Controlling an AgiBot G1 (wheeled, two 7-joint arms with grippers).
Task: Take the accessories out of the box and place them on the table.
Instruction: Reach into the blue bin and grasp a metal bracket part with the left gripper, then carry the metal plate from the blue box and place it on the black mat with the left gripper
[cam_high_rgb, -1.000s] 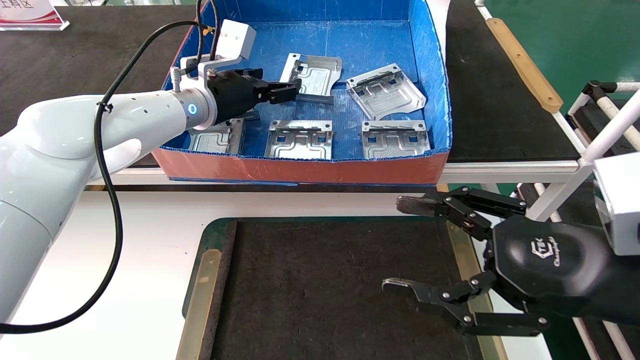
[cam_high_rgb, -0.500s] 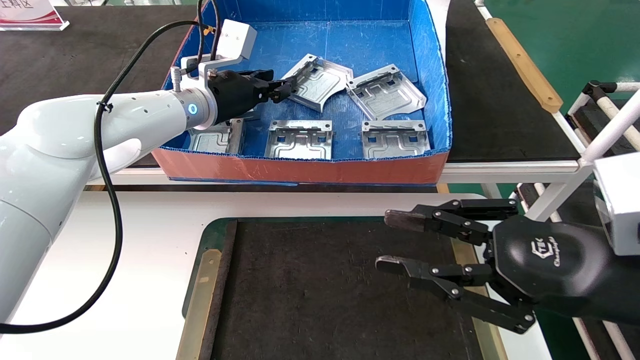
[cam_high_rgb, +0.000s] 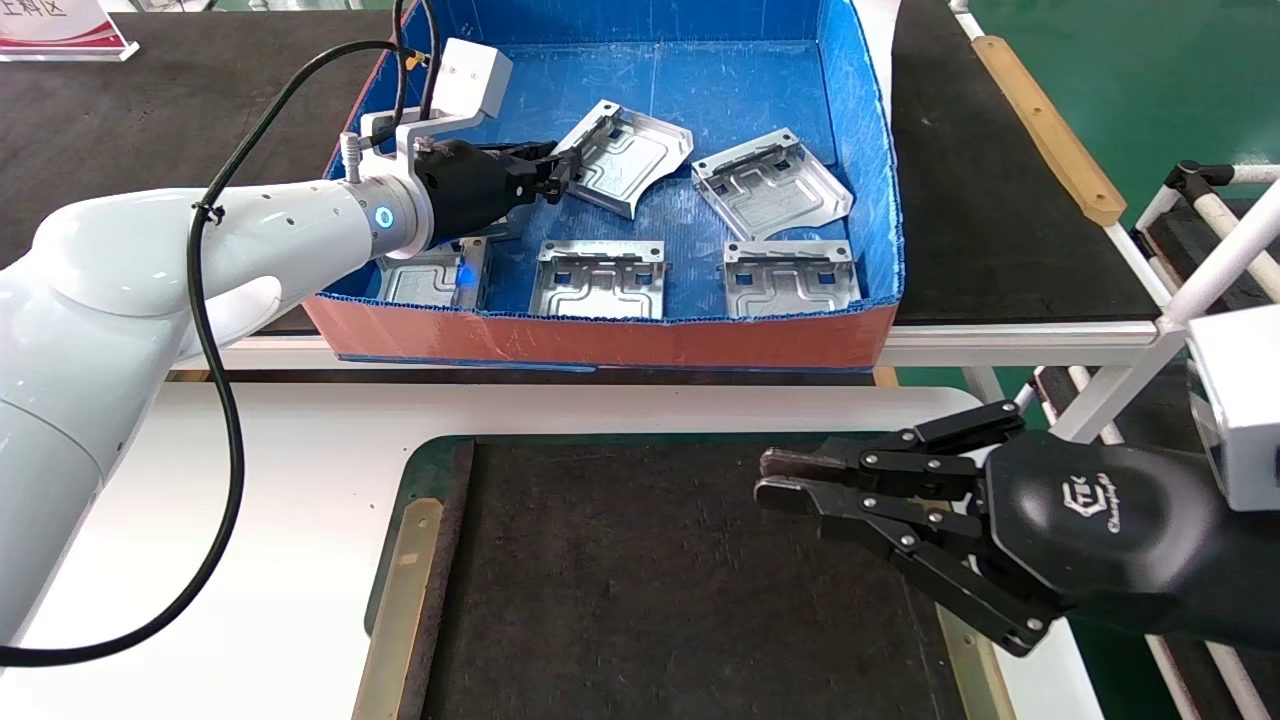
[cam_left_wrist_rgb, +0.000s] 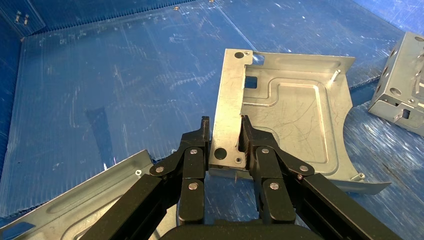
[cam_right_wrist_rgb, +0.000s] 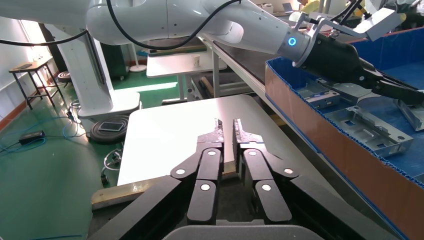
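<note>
the table (cam_high_rgb: 330, 480) with its dark mat (cam_high_rgb: 640, 580) carries no plate, so nothing is delivered and the job looks barely begun. the box (cam_high_rgb: 600, 340) holds every visible accessory: five show in the head view (a sixth cannot be seen, perhaps hidden behind the arm). the left gripper (cam_left_wrist_rgb: 224, 132) reaches inside the box, fingers clamped on the flange of the held plate (cam_left_wrist_rgb: 295, 120), which is tilted with its far edge near the blue floor. lifting it out and setting it down remains, then the other plates (cam_high_rgb: 600, 280). the right gripper (cam_high_rgb: 775, 480) hangs over the mat, fingers almost together, holding nothing.
</note>
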